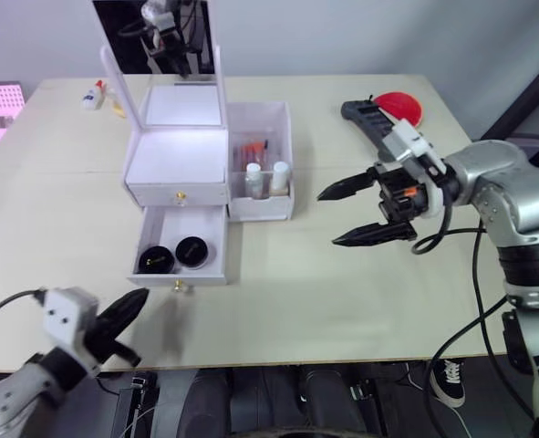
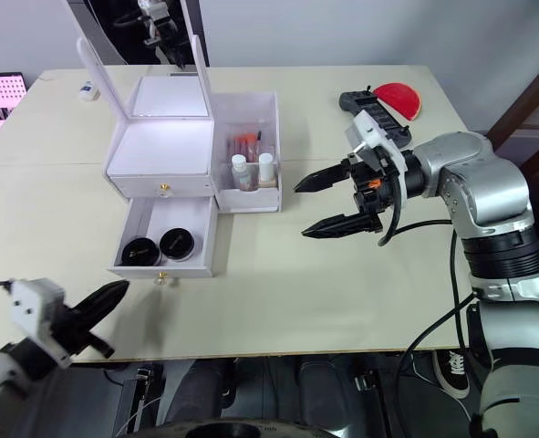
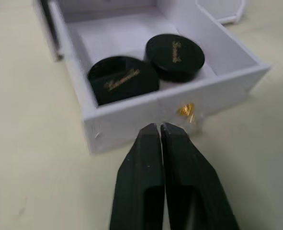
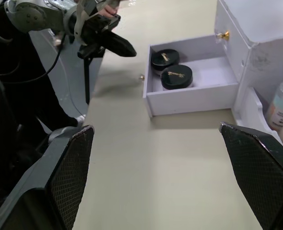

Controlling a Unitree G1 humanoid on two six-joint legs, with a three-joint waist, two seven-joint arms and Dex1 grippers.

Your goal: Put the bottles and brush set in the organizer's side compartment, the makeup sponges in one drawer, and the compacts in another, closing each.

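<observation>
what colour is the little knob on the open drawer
Gold, on the white open drawer's knob; clearest in the left wrist view.

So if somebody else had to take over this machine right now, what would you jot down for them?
Left pincer: shut, empty, in front of the open lower drawer, facing its gold knob.
Right pincer: open wide, empty, above the table to the right of the organizer.
Done: two bottles and the brush set stand in the side compartment; both compacts lie in the lower drawer; the upper drawer is closed.
Left: push the lower drawer shut.
</observation>
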